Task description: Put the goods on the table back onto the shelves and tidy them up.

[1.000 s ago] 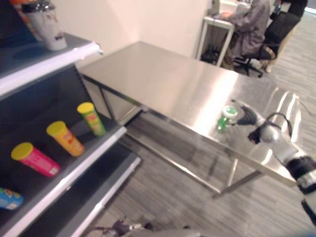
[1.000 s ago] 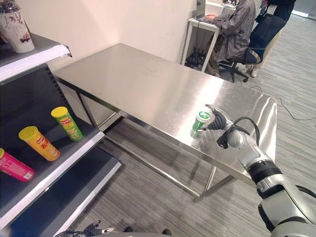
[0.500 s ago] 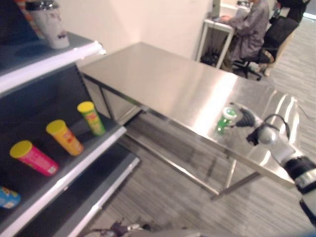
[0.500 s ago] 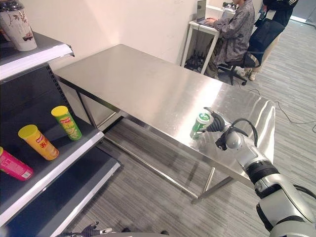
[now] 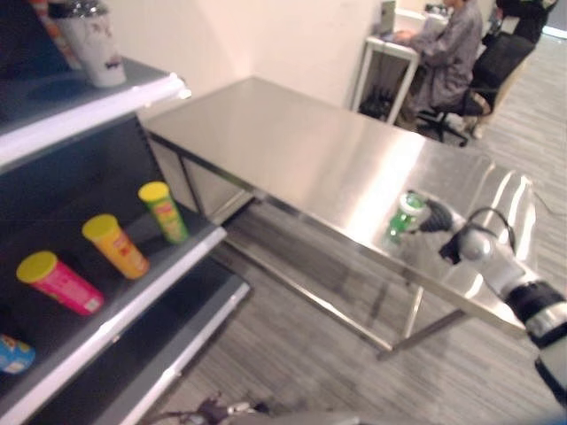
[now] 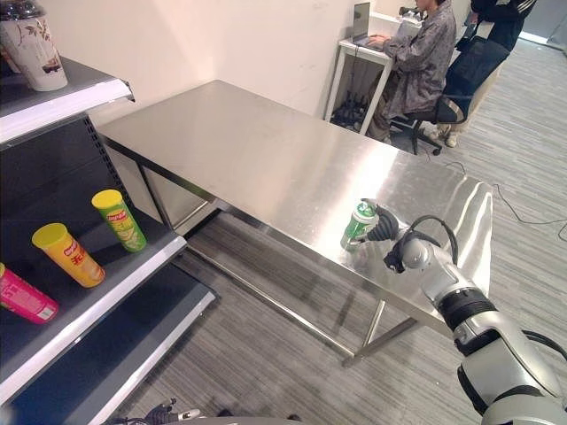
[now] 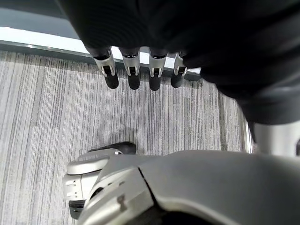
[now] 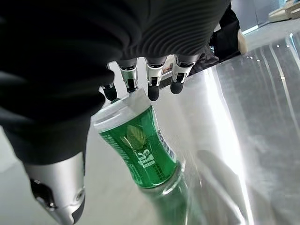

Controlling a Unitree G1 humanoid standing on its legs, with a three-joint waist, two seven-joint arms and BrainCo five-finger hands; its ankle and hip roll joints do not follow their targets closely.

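The robot's right hand reaches over the near right part of a long steel surface. Its fingers stretch out almost straight above the white lid of a green can, and its thumb stands apart beside the can's body. The hand is wide and relaxed around the can, with no finger curled round it. The green can stands on the surface near its near edge, leaning a little, its reflection showing in the steel below it.

The robot's left hand hangs low over a grey striped floor, fingers straight and holding nothing.

To the left of the surface stands a dark shelf unit with white-edged boards. On its middle shelf stand several tube cans upright: a green one with a yellow lid, an orange one with a yellow lid, a pink one and, farthest left, a blue one. On the top shelf stands a white patterned cup.

Far beyond the surface, a person sits on a chair at a small white desk against the wall.
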